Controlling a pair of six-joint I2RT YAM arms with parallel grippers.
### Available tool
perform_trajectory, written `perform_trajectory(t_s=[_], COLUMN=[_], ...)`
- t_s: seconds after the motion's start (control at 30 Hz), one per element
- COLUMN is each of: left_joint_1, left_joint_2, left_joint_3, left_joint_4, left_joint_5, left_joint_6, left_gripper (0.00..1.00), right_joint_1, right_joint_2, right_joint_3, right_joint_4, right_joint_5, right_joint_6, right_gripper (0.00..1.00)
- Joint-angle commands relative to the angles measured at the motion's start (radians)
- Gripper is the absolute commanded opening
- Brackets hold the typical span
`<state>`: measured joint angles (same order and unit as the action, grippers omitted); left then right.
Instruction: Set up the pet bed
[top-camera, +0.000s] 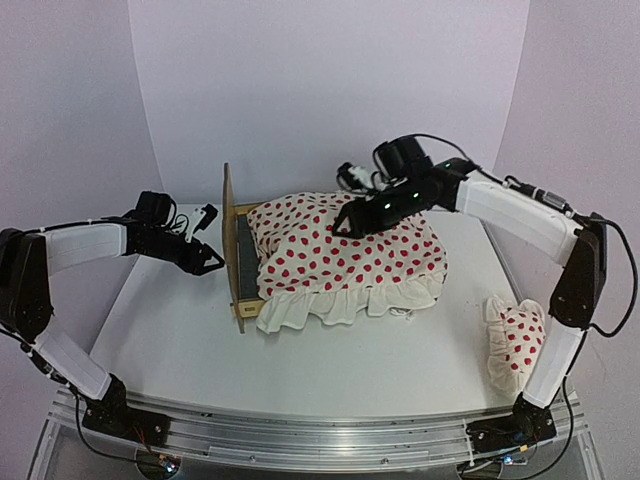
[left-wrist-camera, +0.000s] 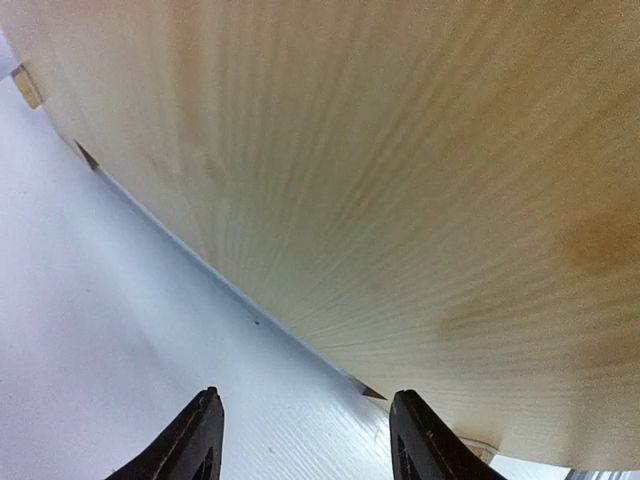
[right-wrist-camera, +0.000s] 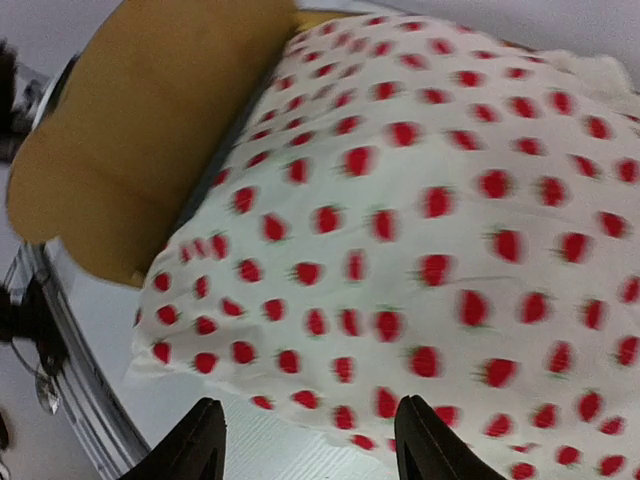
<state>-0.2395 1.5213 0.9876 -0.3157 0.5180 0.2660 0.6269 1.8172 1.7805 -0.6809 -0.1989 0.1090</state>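
The pet bed, a small light plywood frame with a tall headboard (top-camera: 231, 235), stood on the white bench (top-camera: 170, 340) a little left of centre, with its headboard end towards the left arm. A white ruffled duvet with red dots (top-camera: 340, 262) lay heaped over the frame and hid the footboard and most of the base. Its frill spilled over the near side onto the bench. A small red-dotted pillow (top-camera: 517, 338) lay well apart from the bed, by the right edge of the bench and just beside the right arm's lower link.

By my reading the job stood about halfway: the cover was on the frame but looked bunched rather than smoothed, and the pillow had not yet been placed on the bed.

The left claw (top-camera: 207, 257) hung just outside the headboard's outer face, its jaws parted with nothing between them. Its wrist view showed mostly bare plywood close ahead. The right claw (top-camera: 349, 226) was over the top of the duvet, jaws likewise spread and empty. Whether its tips touched the cloth could not be told.

Open bench lay in front of the bed towards the near edge, and also to the left behind the left claw. The headboard blocked any straight push from that side, and the pillow sat close to the bench's right edge.
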Motion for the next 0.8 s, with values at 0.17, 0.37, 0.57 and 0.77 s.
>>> perform_trajectory(t_s=[0.17,0.37,0.57,0.77], left_joint_1=[0.037,0.041,0.071,0.143], left_joint_2=[-0.173,-0.268,-0.321,-0.418], left_joint_3=[-0.054,-0.126,-0.177,-0.175], left_joint_4=[0.007,0.023,0.043,0.0], left_joint_5=[-0.011,0.01,0.075,0.129], left_joint_6=[-0.078,-0.117,-0.12,-0.008], left_gripper=[0.6,0.7,0.85,0.87], right_joint_1=[0.309,0.322,0.324,0.319], right_joint_2=[0.124,0.238,0.276,0.256], right_joint_3=[-0.087,-0.043,-0.042,-0.03], right_joint_4=[0.363,0.363,0.361,0.359], right_joint_5=[-0.048,0.038,0.083,0.089], right_joint_6=[-0.249,-0.224,-0.193,-0.125], right_gripper=[0.66,0.63,0.47,0.03])
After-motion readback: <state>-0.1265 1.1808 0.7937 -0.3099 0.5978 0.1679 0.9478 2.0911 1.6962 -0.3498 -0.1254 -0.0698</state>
